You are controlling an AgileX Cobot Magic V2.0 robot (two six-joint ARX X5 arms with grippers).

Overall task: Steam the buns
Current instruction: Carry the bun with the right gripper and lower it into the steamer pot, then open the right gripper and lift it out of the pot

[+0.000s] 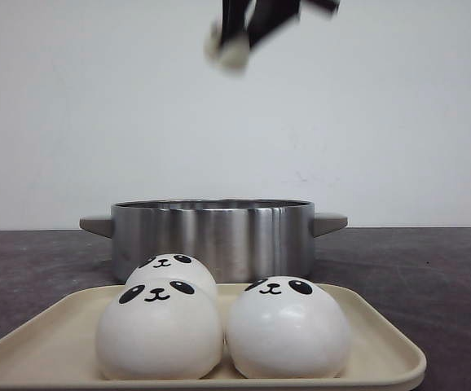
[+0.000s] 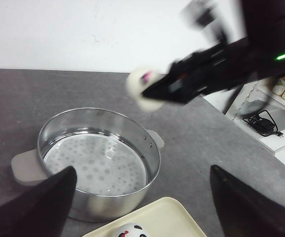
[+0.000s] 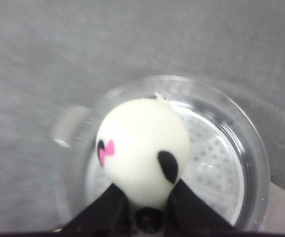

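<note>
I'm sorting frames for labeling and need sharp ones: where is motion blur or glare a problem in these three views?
Front view: the right hand and its bun are smeared at the top edge; the tray buns are crisp. Left wrist view: the right arm is blurred, the pot sharp, its floor slightly glary. Right wrist view: the table streaks with motion and the whole picture is soft.

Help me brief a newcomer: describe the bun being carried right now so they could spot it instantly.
Start at the steel steamer pot behind the beige tray. High above the pot, the right gripper holds one white panda bun. Unlike the three buns sitting on the tray, it hangs in mid-air, pinched between black fingers.
</note>
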